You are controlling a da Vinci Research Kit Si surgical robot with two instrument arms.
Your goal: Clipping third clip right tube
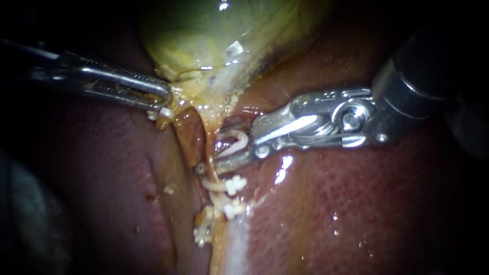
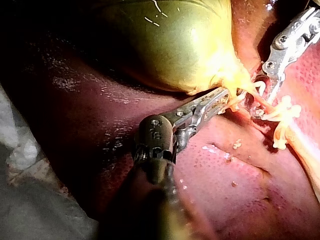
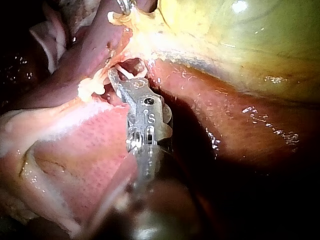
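Now | right instrument (image 1: pixel 226 153) claw holds open clip (image 1: pixel 235 140) astride right tube (image 1: pixel 209 135) | left instrument (image 1: pixel 162 99) claw grips gallbladder (image 1: pixel 214 40)

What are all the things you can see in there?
gallbladder: one, yellow-green, above the tube.
liver: one, dark red, around and beneath everything else.
tube: one plain to see, pale yellow, running down from the gallbladder's neck.
set clips: three that I can count, white, just below the right instrument's jaws.
loaded clip: one, white, open, at the tube.
left instrument: one, silver, coming in from the left, jaws shut on the gallbladder's neck.
right instrument: one, silver, coming in from the right, jaws holding the loaded clip.
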